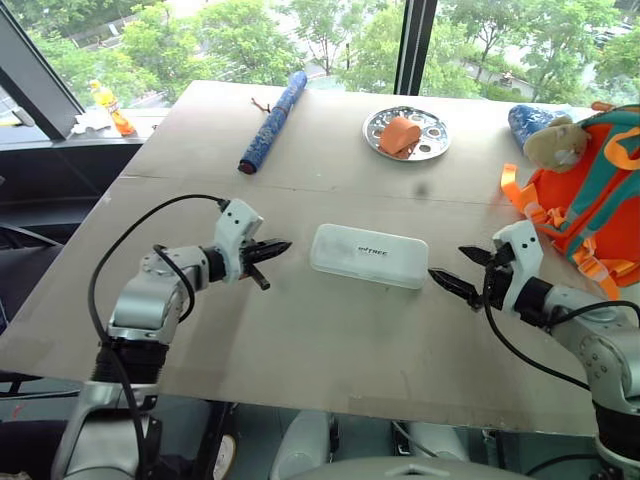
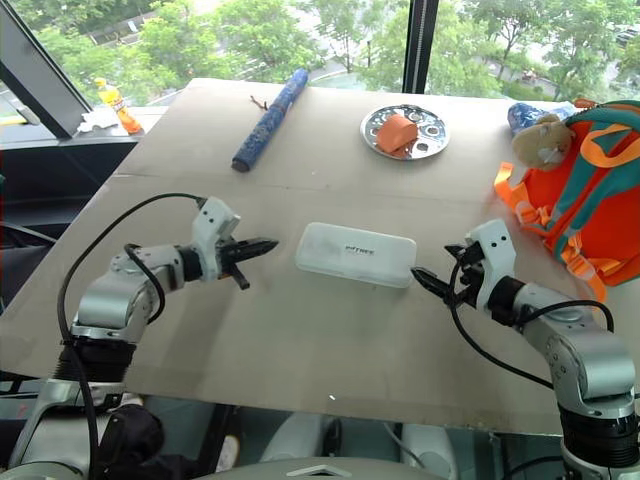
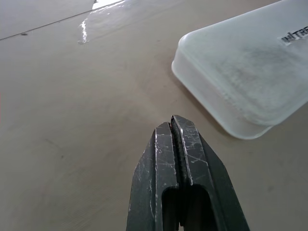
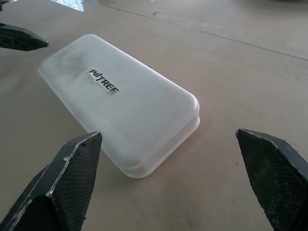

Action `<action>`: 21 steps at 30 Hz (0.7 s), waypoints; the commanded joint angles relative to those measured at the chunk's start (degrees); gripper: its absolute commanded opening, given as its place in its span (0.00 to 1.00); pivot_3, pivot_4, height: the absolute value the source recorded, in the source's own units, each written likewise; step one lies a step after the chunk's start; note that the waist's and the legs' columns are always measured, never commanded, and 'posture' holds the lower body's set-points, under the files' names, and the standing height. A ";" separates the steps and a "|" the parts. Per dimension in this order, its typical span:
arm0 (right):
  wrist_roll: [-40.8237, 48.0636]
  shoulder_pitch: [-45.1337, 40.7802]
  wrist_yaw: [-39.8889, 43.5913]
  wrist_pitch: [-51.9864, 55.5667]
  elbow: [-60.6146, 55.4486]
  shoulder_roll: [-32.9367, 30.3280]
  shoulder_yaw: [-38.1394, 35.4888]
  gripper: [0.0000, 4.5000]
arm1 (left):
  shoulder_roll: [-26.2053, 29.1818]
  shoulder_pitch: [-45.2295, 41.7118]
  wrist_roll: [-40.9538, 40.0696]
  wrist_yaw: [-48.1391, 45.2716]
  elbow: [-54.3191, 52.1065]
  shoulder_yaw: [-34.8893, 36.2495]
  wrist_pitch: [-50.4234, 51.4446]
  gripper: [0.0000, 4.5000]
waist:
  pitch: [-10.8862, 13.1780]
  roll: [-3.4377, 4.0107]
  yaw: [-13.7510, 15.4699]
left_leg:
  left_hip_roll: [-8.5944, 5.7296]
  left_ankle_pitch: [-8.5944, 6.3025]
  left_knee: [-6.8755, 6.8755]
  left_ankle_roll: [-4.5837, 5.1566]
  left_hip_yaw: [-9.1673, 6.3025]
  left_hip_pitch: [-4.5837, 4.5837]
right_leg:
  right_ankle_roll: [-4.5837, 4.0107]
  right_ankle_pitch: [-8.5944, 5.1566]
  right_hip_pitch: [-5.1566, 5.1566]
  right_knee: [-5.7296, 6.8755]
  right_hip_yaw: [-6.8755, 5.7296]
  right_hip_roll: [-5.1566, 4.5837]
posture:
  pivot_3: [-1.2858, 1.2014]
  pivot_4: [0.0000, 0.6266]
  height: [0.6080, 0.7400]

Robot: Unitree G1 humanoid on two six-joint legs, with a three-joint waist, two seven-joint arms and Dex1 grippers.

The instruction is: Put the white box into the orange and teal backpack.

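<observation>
A bottle (image 1: pixel 108 104) with orange contents is standing on the sill at the far left, past the table (image 1: pixel 300 350) edge. On the table's far left part a blue roll (image 1: pixel 272 122) is lying at a slant, with a small twig (image 1: pixel 261 104) just beside it.

The left gripper (image 1: pixel 270 252) is hovering over the table to the left of the box (image 1: pixel 369 255), pointing right toward it. Its two black fingers (image 3: pixel 178 159) are pressed together, with nothing between them, and the tip is sitting near the box's left end without touching it.

The box is lying flat in the middle of the table, lid up, with dark lettering showing on the lid. It is resting free between the two grippers, well apart from the backpack (image 1: pixel 590 190).

Beyond the box, at the far side of the table, a round metal plate (image 1: pixel 406 132) is holding an orange object (image 1: pixel 399 135).

The right gripper (image 1: pixel 458 270) is hovering near the box's right end, pointing left toward it. Its fingers (image 4: pixel 67 178) are standing wide apart, gripping nothing, and the box's near corner is showing between them in the right wrist view, not touched by either.

The backpack is sitting at the far right edge of the table, with a tan plush toy (image 1: pixel 556 142) on its upper part and orange straps hanging down its left side. Behind the toy a blue speckled bag (image 1: pixel 528 120) is peeking out.
</observation>
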 commanded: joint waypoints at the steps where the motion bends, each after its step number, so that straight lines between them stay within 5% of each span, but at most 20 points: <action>1: -6.27 -2.08 -1.91 -3.80 2.85 -3.23 5.97 0.98 | 0.70 -1.04 1.44 -0.78 0.65 0.33 -3.20 0.00 | 0.00 0.00 -0.08 | -0.01 0.00 0.00 0.00 0.01 0.00 | 0.00 0.00 0.00 0.00 0.00 0.00 | 0.52 0.24 0.93; 11: -14.34 -4.82 -2.73 -10.35 6.70 -6.28 13.37 0.01 | 0.81 -0.06 1.39 -1.98 -1.40 0.05 -2.57 0.00 | 0.01 0.01 -0.07 | -0.01 0.00 -0.01 0.00 0.02 -0.02 | 0.00 0.00 -0.03 -0.02 0.02 -0.01 | 0.52 0.24 0.93; 19: -19.50 -5.87 -3.32 -13.33 9.13 -5.73 18.83 0.01 | 0.51 -1.80 -1.14 -2.74 -1.13 0.84 4.01 0.00 | 0.02 0.00 -0.01 | -0.01 0.00 0.01 0.00 0.00 -0.04 | 0.00 0.00 -0.03 -0.01 0.00 0.00 | 0.52 0.24 0.93; 21: -20.02 -5.91 -3.52 -13.55 9.39 -5.31 19.12 0.00 | 0.47 -2.04 -1.78 -3.06 -1.39 0.71 5.66 0.11 | 0.02 0.00 -0.09 | -0.01 0.00 0.01 0.00 0.01 -0.04 | 0.00 0.00 -0.02 -0.02 0.00 0.00 | 0.52 0.24 0.93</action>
